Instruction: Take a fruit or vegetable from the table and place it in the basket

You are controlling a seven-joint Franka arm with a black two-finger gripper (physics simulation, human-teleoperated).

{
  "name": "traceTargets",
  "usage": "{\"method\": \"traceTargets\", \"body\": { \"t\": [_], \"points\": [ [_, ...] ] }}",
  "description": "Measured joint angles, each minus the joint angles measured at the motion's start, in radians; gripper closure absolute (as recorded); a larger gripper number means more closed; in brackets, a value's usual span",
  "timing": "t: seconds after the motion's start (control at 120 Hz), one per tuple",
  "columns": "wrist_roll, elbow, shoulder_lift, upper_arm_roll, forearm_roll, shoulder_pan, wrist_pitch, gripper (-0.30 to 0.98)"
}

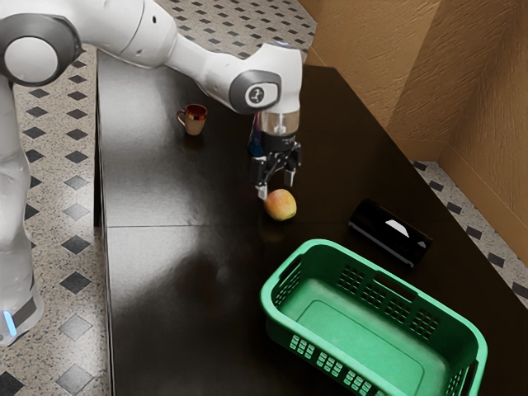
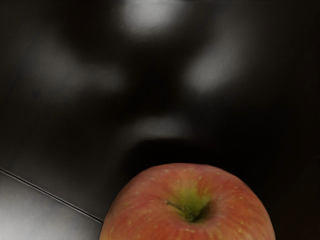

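My gripper [image 1: 277, 186] points down just above the apple, its two fingers spread apart with a gap between them. The red-yellow apple [image 1: 281, 205] rests on the dark table [image 1: 181, 272], right under the fingertips. Up close in the wrist view, the apple [image 2: 190, 205] shows its stem and hollow facing the hand. A green basket [image 1: 375, 375] with slotted walls stands on the table, nearer the exterior view's bottom right than the apple.
A black cylinder-like object [image 1: 389, 233] lies beyond the basket's far side. Toward the table's upper part stands a reddish-brown mug [image 1: 195, 120]. A dark blue item [image 1: 256, 142], partly hidden, is behind the hand.
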Motion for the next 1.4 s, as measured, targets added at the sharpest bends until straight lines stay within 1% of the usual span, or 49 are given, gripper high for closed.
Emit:
{"method": "traceTargets", "body": {
  "t": [0.342,0.625,0.925,0.95,1.058,1.117,1.267,1.35,1.367,1.4],
  "points": [
    [-0.004,-0.001,0.029,0.000,-0.004,-0.007,0.032,0.00],
    [-0.006,-0.002,0.060,0.000,-0.032,-0.019,0.041,0.00],
    [-0.006,-0.035,0.052,0.001,-0.054,-0.039,0.045,0.00],
    [-0.006,-0.035,0.053,0.001,-0.056,-0.040,0.045,0.02],
    [-0.007,-0.034,0.051,0.003,-0.064,-0.042,0.047,0.23],
    [-0.007,-0.034,0.049,0.005,-0.067,-0.044,0.047,0.29],
    [-0.010,-0.031,0.036,0.014,-0.077,-0.048,0.046,0.31],
    [-0.012,-0.030,0.008,0.003,-0.075,-0.035,0.045,0.32],
    [-0.013,-0.030,-0.001,0.003,-0.074,-0.034,0.044,0.35],
    [-0.014,-0.029,-0.024,0.002,-0.072,-0.034,0.043,0.35]
  ]
}}
